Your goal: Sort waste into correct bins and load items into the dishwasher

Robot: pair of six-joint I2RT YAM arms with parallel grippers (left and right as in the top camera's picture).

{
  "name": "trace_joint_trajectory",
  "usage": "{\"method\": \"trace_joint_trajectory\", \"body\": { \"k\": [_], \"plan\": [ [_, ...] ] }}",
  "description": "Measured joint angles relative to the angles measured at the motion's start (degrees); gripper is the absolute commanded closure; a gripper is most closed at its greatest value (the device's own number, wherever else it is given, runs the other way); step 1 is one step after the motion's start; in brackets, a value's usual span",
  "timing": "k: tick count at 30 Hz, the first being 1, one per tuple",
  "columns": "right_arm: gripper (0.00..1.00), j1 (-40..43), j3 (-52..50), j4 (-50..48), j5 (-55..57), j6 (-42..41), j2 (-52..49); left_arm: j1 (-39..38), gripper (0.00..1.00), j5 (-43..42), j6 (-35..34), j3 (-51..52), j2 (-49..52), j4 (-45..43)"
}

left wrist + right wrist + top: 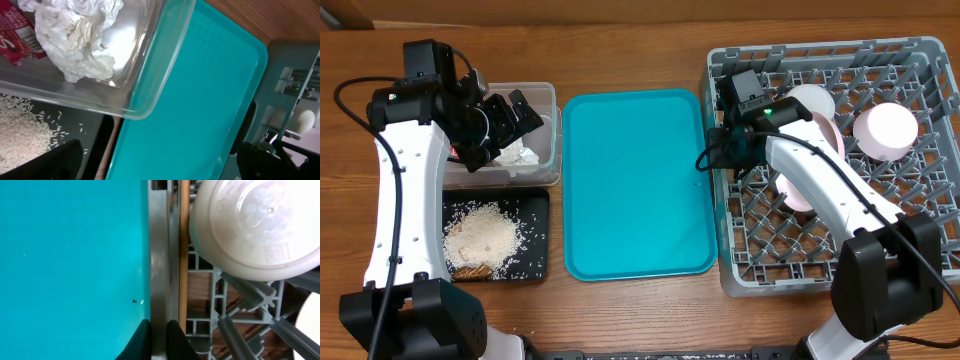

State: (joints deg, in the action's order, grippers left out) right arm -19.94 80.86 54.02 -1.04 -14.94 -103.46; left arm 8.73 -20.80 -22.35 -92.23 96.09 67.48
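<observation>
The clear tub (pixel 550 100) holds a crumpled white tissue (pixel 80 35) and a red wrapper (pixel 15 35). Rice (pixel 485 240) lies in the black tray (pixel 535 200) in front of it. My left gripper (pixel 505 120) hovers over the tub, open and empty, as its wrist view (pixel 160 165) shows. The grey dish rack (pixel 820 48) holds a white bowl (pixel 810 100), a pale pink-white bowl (pixel 885 130) and a pink plate (pixel 832 140), partly hidden by my arm. My right gripper (pixel 160 340) is shut on the rack's left wall (pixel 160 255), with the white bowl (pixel 250 225) beside it.
The large teal serving tray (pixel 635 180) lies between the bins and the rack, close against the rack's left wall. It also shows in the left wrist view (pixel 200 100) and the right wrist view (pixel 75 255). Bare wood table surrounds everything.
</observation>
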Motion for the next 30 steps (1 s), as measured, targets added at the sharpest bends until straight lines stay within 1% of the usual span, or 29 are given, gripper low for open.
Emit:
{"method": "trace_joint_trajectory", "body": {
  "k": [6, 8, 9, 12, 16, 19, 20, 21, 23, 24, 27, 30],
  "plan": [
    [0.92, 0.0, -0.1, -0.8, 0.2, -0.7, -0.1, 0.0, 0.00, 0.0, 0.0, 0.0, 0.0, 0.0],
    [0.79, 0.0, -0.1, -0.8, 0.2, -0.9, -0.1, 0.0, 0.00, 0.0, 0.0, 0.0, 0.0, 0.0],
    [0.75, 0.0, -0.2, -0.9, 0.2, -1.0, -0.1, 0.0, 0.00, 0.0, 0.0, 0.0, 0.0, 0.0],
    [0.65, 0.0, -0.2, -0.9, -0.6, -1.7, -0.1, 0.0, 0.00, 0.0, 0.0, 0.0, 0.0, 0.0],
    [0.64, -0.1, -0.2, -0.8, -1.1, -1.4, -0.1, 0.0, 0.00, 0.0, 0.0, 0.0, 0.0, 0.0],
    [0.58, 0.1, 2.4, 2.6, -1.3, -1.4, -0.1, 0.0, 0.00, 0.0, 0.0, 0.0, 0.0, 0.0],
    [0.48, 0.3, 4.7, 5.0, -1.4, -1.4, -0.1, 0.0, 0.00, 0.0, 0.0, 0.0, 0.0, 0.0],
    [0.37, 0.5, 6.8, 6.3, -1.6, -1.7, -0.1, 0.0, 0.00, 0.0, 0.0, 0.0, 0.0, 0.0],
    [0.05, 0.9, 12.2, 8.8, -1.6, -1.4, -0.1, 0.0, 0.00, 0.0, 0.0, 0.0, 0.0, 0.0],
    [0.00, 1.2, 15.3, 9.9, -1.6, -1.4, -0.1, 0.0, 0.00, 0.0, 0.0, 0.0, 0.0, 0.0],
    [0.00, 2.0, 21.3, 11.2, -1.6, -1.2, 1.0, 0.0, 0.00, 0.0, 0.0, 0.0, 0.0, 0.0],
    [0.00, 2.4, 22.6, 11.5, -1.6, -1.3, 2.4, 0.0, 0.00, 0.0, 0.0, 0.0, 0.0, 0.0]
  ]
}}
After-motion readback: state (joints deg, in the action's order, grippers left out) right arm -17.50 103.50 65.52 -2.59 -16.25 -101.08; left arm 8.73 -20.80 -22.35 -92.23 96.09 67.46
